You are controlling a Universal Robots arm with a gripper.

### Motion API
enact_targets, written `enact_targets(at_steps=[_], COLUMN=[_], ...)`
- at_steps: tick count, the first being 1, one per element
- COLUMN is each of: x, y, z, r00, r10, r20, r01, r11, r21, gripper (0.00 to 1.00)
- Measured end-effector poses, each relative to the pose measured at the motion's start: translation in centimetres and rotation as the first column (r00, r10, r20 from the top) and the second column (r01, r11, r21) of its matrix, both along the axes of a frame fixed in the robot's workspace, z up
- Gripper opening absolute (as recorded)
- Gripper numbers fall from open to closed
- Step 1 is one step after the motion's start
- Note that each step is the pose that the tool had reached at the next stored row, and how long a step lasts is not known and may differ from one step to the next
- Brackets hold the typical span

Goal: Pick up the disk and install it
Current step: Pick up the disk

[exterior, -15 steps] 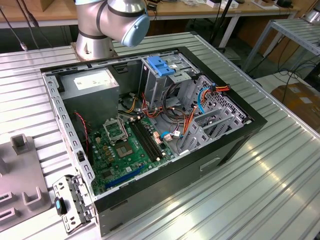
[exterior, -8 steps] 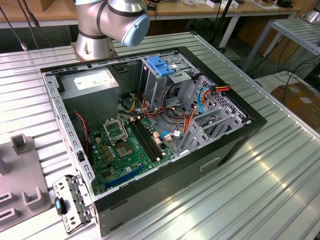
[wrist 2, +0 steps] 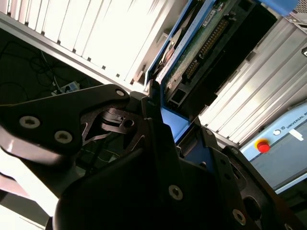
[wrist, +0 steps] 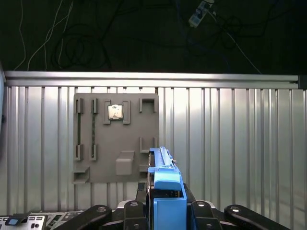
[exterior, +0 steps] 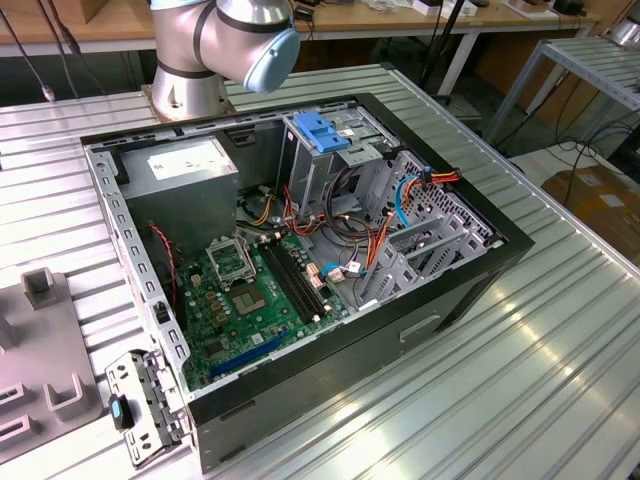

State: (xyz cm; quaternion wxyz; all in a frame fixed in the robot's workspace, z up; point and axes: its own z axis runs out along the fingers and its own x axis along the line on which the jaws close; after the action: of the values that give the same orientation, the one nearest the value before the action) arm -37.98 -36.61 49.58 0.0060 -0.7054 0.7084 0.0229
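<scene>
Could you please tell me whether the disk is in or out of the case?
Out: the disk is held in the gripper over the ribbed table, near a grey fixture plate.

The arm [exterior: 215, 40] shows its base column and one silver joint with a light-blue end cap, upright at the far edge of the exterior view. In both wrist views the gripper [wrist: 165, 203] [wrist 2: 177, 120] has black jaws pressed against both sides of the disk [wrist: 165, 179], which it carries on edge.
</scene>
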Motion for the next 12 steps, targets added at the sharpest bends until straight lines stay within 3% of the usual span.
enact_targets(at_steps=[3, 7, 12], x=[0.04, 0.06, 0.50], y=[-0.29, -1.14, -1.41], z=[0.00, 0.00, -0.02], r00=[1.0000, 1.0000, 1.0000], r10=[0.000, 0.000, 0.000], r20=[-0.0001, -0.0001, -0.0001], r01=[0.000, 0.000, 0.000], r11=[1.0000, 1.0000, 1.0000], r21=[0.0000, -0.0001, 0.0000], gripper=[0.37, 0.37, 0.37])
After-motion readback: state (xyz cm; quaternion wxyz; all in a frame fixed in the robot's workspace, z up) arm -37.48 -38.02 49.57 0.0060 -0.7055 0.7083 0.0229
